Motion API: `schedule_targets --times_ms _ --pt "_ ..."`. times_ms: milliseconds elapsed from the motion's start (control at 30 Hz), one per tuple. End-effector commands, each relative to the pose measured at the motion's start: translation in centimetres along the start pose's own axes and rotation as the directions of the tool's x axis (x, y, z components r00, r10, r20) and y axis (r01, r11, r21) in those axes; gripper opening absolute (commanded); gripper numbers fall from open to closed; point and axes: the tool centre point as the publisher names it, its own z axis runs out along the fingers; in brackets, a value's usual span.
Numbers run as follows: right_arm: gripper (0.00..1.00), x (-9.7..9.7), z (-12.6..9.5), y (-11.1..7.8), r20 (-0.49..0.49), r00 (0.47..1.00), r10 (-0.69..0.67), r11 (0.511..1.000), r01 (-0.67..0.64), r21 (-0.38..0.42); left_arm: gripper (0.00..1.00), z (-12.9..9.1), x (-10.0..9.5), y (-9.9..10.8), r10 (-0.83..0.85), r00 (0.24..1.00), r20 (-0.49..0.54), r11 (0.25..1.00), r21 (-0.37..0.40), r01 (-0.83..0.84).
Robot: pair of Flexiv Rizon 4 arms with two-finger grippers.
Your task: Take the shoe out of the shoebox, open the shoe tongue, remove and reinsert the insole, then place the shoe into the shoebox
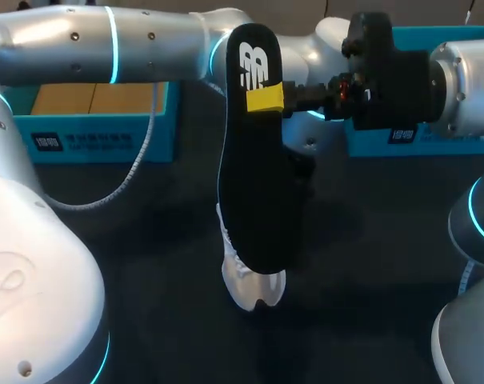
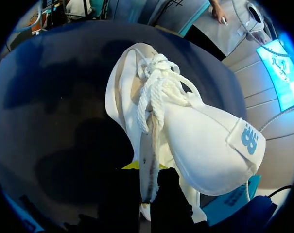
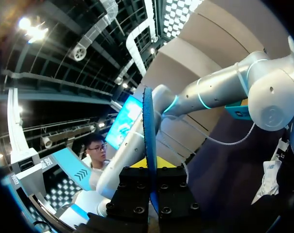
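To the far side of the left tool lies the teal shoebox [image 1: 98, 140], open and well apart from the work. The left tool [image 2: 147, 183] is closed on the white shoe [image 2: 185, 131]. Its two dark fingers pinch the rim of the opening from both sides. The shoe runs straight ahead of the tool, first the laces and then the toe, toward the dark tabletop [image 2: 49, 121]. The tongue is folded out to one side, so the opening seems free. Between this tool and the right one hangs the black insole [image 1: 254, 176]. Its long axis is nearly upright and almost parallel to the shoe, with the narrow logo end up and the broad end down by the shoe's toe. The right tool [image 1: 267, 98] is closed on it near the upper end. I judge that the next move is the left tool's: it opens and lets go of the shoe, while the right arm holds the insole still. The head view shows the insole's whole length but hides the left tool and most of the shoe. The left wrist view shows the grip and the opening, but no insole. The right wrist view shows the insole only edge-on between its fingers.
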Motion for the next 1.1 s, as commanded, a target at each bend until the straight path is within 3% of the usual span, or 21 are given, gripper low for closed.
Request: schedule_targets --times_ms 33,167,233,267,400,433,1100 --pt "0.00 -0.1 0.3 0.0 -0.001 1.000 0.000 1.000 0.000 -0.002 0.00 0.6 -1.0 0.2 0.009 1.000 -0.020 1.000 0.014 -0.009" --pt "0.00 -0.1 0.3 0.0 -0.001 1.000 0.000 1.000 0.000 -0.002 0.00 1.0 -1.3 0.2 0.020 0.999 -0.027 0.999 0.028 -0.019" --pt "0.00 -0.1 0.3 0.0 -0.001 1.000 0.000 1.000 0.000 -0.002 0.36 1.0 -1.3 0.2 0.027 0.999 -0.018 0.999 0.036 -0.027" --pt "0.00 -0.1 0.3 0.0 -0.001 1.000 0.000 1.000 0.000 -0.002 0.50 0.8 -1.3 0.2 0.032 0.999 -0.013 0.999 0.038 -0.032" --pt "0.00 -0.1 0.3 0.0 -0.001 1.000 0.000 1.000 0.000 -0.002 0.83 0.0 -1.1 0.3 0.048 0.999 0.012 0.998 0.031 -0.049" --pt "0.00 -0.1 0.3 0.0 -0.001 1.000 0.000 1.000 0.000 -0.002 1.00 -0.3 -1.1 0.3 0.051 0.998 0.020 0.998 0.030 -0.052" --pt "0.00 -0.1 0.3 0.0 -0.001 1.000 0.000 1.000 0.000 -0.002 1.00 -10.1 -0.6 1.2 0.106 0.962 0.253 0.993 -0.086 -0.086"
